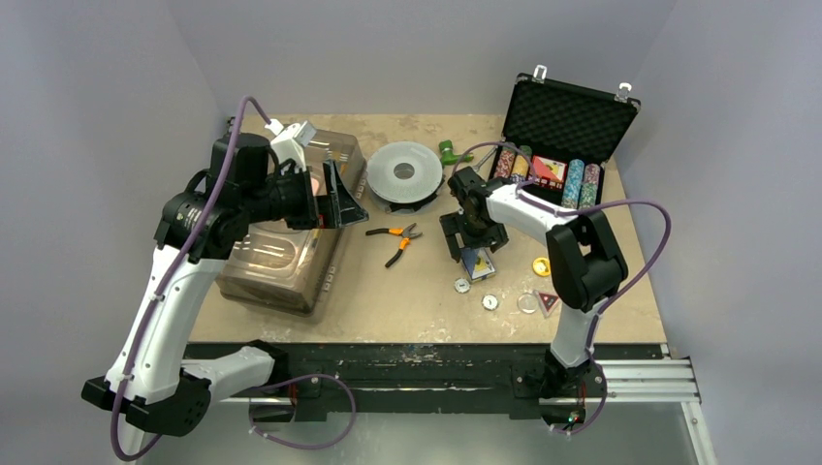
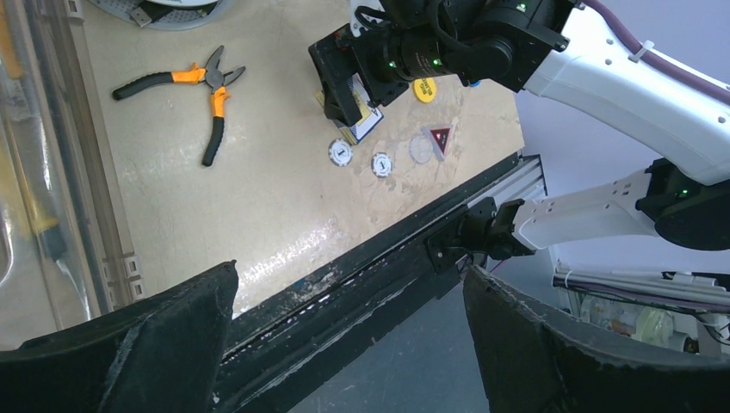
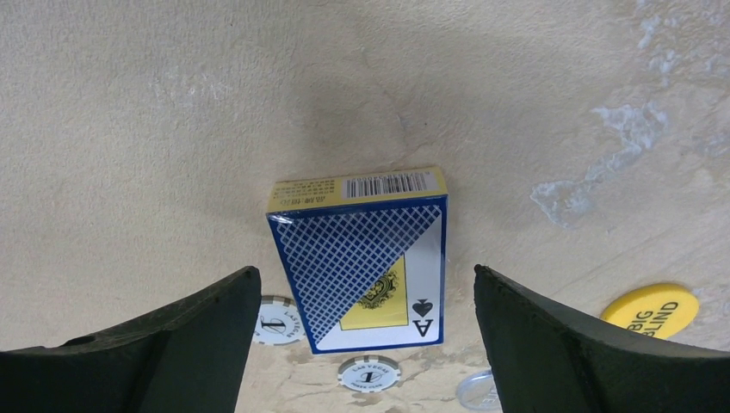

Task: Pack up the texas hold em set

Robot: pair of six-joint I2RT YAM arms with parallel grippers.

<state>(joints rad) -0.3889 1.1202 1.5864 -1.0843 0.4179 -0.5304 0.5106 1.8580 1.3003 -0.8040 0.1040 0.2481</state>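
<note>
From above, the open black briefcase (image 1: 572, 116) sits at the table's far right corner, with chip rows (image 1: 548, 179) in its tray. The right gripper (image 1: 473, 237) hangs over the card deck (image 1: 478, 263) mid-table, well apart from the case. The left gripper (image 1: 334, 194) hovers above the clear bin (image 1: 281, 262).

In the left wrist view its fingers are spread wide and hold nothing.

In the right wrist view both fingers flank the deck, wide apart and touching nothing. For a sound grip I would descend centred and close across the narrow sides. The deck is a blue lattice-patterned box with an ace of spades and a yellow barcoded end. It lies flat on the table.
</note>
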